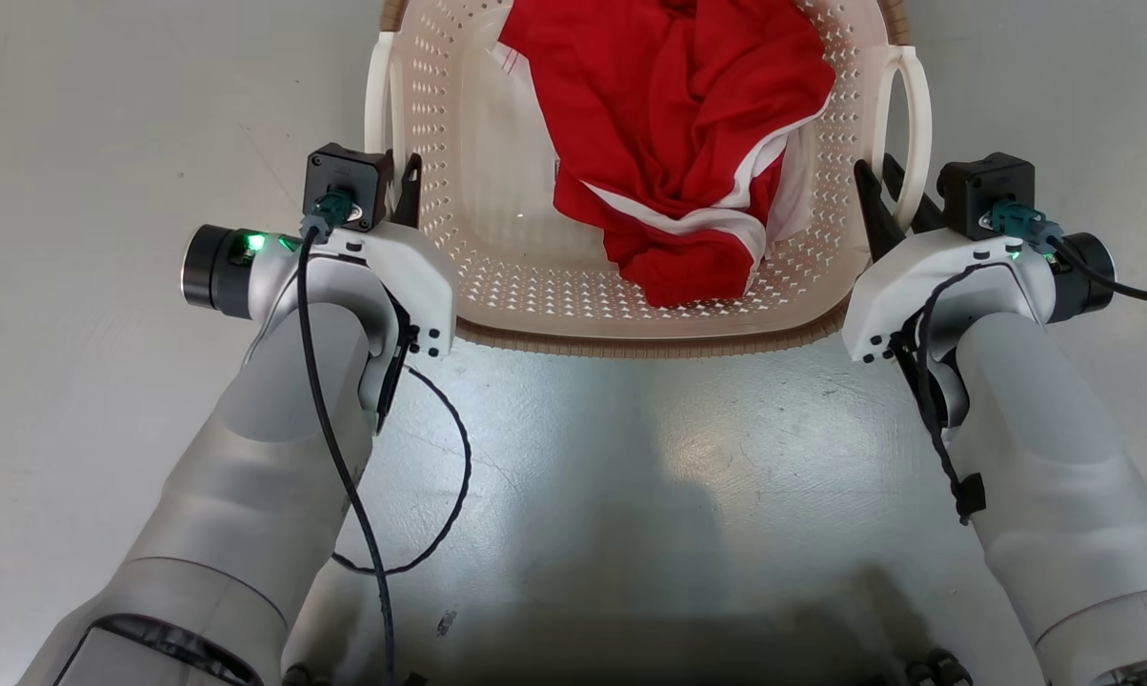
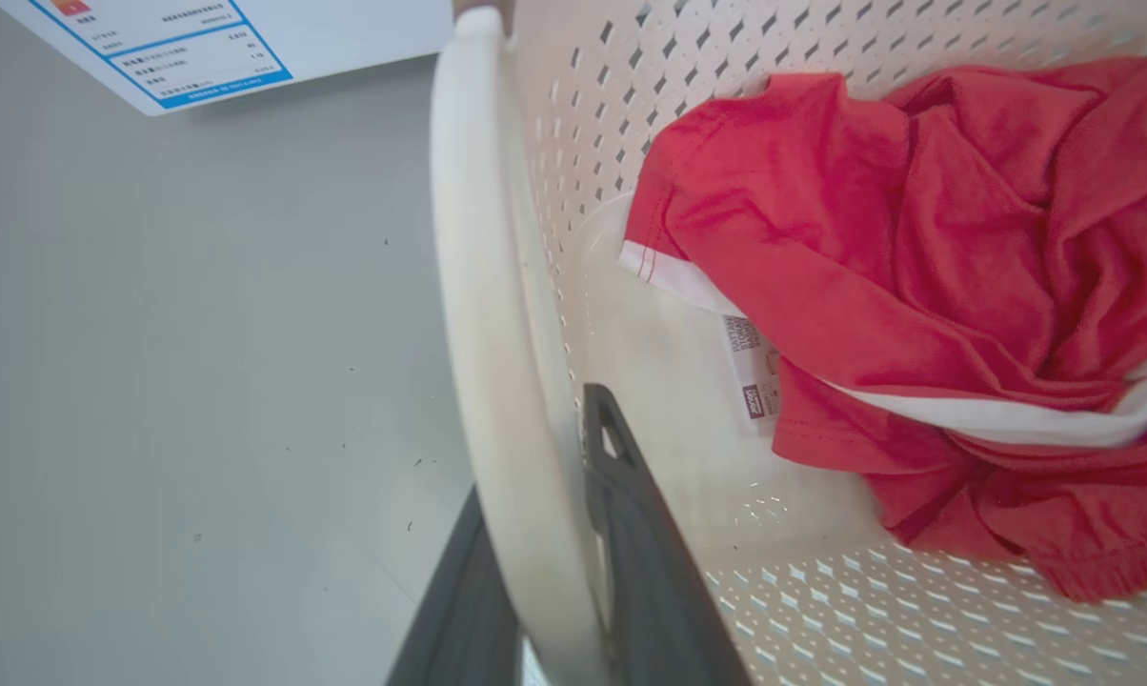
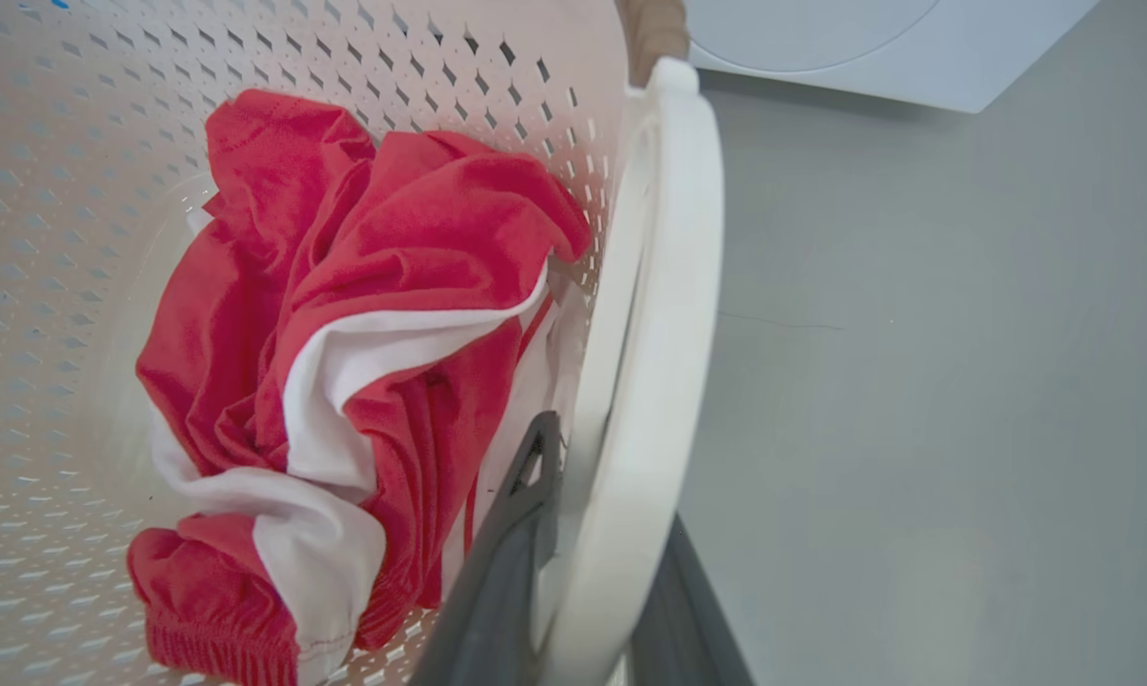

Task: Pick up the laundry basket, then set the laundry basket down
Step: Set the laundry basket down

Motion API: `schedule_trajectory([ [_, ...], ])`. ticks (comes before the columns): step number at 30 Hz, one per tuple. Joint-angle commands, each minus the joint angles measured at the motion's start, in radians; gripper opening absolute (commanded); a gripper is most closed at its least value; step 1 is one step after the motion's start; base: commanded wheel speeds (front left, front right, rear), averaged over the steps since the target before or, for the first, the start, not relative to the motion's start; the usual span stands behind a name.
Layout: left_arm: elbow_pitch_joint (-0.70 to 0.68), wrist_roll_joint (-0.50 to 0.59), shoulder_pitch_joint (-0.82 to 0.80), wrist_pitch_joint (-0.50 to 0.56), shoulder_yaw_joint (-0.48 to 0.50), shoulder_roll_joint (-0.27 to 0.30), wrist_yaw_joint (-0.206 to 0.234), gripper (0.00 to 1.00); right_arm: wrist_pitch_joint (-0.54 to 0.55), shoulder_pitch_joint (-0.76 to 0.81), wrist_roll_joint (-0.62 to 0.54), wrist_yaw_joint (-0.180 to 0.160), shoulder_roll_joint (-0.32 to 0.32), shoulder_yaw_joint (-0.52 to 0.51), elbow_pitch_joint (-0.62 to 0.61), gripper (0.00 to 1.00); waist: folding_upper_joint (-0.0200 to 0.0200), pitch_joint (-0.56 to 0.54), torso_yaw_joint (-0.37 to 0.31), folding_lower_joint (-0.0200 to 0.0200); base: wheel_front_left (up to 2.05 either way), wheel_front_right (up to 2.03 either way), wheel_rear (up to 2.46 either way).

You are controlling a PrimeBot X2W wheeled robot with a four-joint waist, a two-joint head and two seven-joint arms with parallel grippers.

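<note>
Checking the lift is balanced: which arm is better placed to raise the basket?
Neither alone. The left gripper straddles the left handle, the right gripper the right handle; both look equally set to lift the laundry basket.

Bright, even indoor light, with no hard shadows. In the head view the glossy grey floor (image 1: 107,124) carries a broad pale glare patch (image 1: 688,448) at lower centre. Below it a soft dark shadow (image 1: 650,610) lies along the bottom edge. Small green lamps (image 1: 254,241) glow on both wrists. This view is sharp, and the red garment (image 1: 669,124) is deeply saturated. In both wrist views the same cloth looks paler, pinkish and slightly washed out. There the fingers of the left gripper (image 2: 535,448) and right gripper (image 3: 607,476), at the bottom edge, are blurred, too near the lens. The holes of the laundry basket (image 2: 821,610) stretch and smear toward the lower corners.
</note>
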Motion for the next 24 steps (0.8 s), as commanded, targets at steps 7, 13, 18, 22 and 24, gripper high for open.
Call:
schedule_trajectory([
  [7, 0.004, 0.007, -0.001, -0.006, 0.034, -0.011, -0.018, 1.00, -0.020, 0.003, -0.004, 0.025, 0.042, 0.020, -0.013, 0.89, 0.0000, 0.006, 0.000, -0.0001, 0.00, 0.00, 0.00],
  [13, 0.036, 0.000, -0.008, -0.006, 0.037, -0.013, -0.012, 1.00, -0.027, -0.001, -0.039, 0.025, 0.042, -0.014, -0.004, 1.00, 0.0000, 0.007, 0.003, -0.0001, 0.00, 0.00, 0.00],
  [18, 0.032, 0.009, -0.007, -0.006, 0.038, -0.013, -0.009, 1.00, -0.030, -0.001, -0.043, 0.025, 0.042, -0.022, 0.002, 1.00, 0.0000, 0.002, 0.002, -0.0001, 0.00, 0.00, 0.00],
  [22, 0.032, 0.015, -0.009, -0.006, 0.044, -0.013, -0.008, 1.00, -0.033, -0.002, -0.041, 0.025, 0.042, -0.025, 0.005, 1.00, 0.0000, 0.002, 0.000, -0.0001, 0.00, 0.00, 0.00],
  [24, 0.032, 0.017, -0.010, -0.006, 0.046, -0.013, -0.007, 1.00, -0.034, -0.003, -0.040, 0.025, 0.042, -0.025, 0.006, 1.00, 0.0000, 0.002, -0.001, -0.0001, 0.00, 0.00, 0.00],
])
